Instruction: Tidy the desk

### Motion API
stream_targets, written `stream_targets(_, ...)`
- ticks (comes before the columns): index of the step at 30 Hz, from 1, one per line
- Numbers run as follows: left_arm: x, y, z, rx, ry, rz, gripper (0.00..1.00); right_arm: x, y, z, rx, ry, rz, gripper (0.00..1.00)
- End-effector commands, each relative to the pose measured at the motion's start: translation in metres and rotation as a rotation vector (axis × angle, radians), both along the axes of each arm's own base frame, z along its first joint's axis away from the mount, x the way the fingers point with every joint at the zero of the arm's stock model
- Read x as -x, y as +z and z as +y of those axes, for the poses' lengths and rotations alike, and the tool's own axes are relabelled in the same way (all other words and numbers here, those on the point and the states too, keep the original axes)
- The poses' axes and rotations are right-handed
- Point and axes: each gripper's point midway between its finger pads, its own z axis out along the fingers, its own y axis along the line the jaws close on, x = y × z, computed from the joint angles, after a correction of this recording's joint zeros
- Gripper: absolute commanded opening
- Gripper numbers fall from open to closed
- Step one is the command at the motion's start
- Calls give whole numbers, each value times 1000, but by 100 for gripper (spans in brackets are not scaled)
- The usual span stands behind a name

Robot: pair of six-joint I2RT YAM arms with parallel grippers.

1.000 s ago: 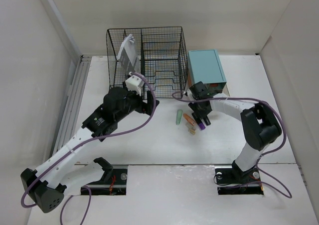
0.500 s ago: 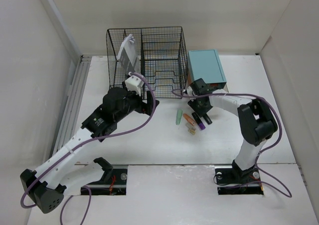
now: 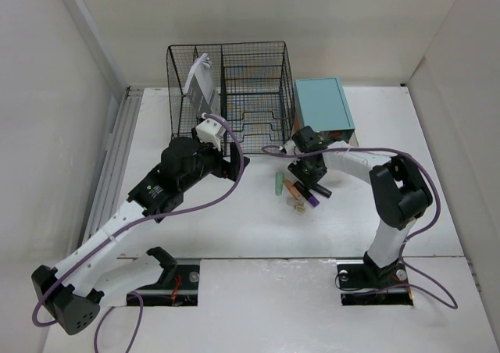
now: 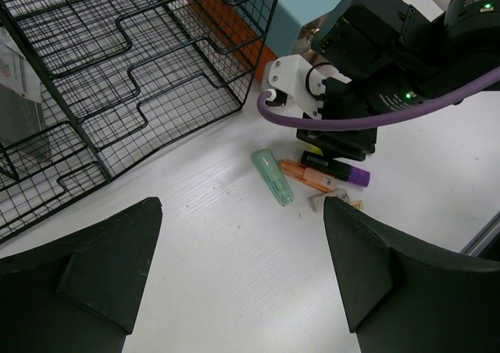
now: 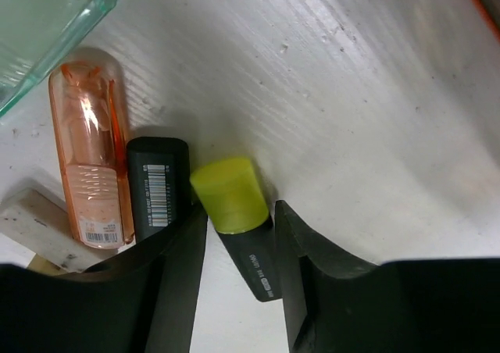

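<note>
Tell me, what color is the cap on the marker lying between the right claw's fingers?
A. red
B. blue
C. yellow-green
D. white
C. In the right wrist view, the marker lying on the desk between the fingers of the right claw has a yellow-green cap on a black body.

Right claw moved left, over the pen cluster (now straddling the yellow-capped highlighter)

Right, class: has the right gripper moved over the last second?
Yes. Judged against the teal box, the right gripper has shifted slightly left, toward the box's left edge and the pens.
</note>
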Motion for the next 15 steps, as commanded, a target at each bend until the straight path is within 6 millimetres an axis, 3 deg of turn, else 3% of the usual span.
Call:
stream_targets(1, 2, 18, -1, 33, -17, -56, 82, -5, 11, 0, 10, -3, -22, 43)
stream_targets(6, 2, 18, -1, 33, -17, -56, 82, -5, 13, 2, -4, 0, -25, 19)
stream_targets(10, 2, 18, -1, 33, -17, -56, 82, -9, 27, 5, -35, 29, -80, 14)
stream_targets(13, 2, 18, -1, 33, -17, -56, 82, -12, 57, 22, -135, 104, -137, 14)
stream_targets(15, 2, 18, -1, 33, -17, -56, 82, -14, 86, 37, -222, 169, -178, 14)
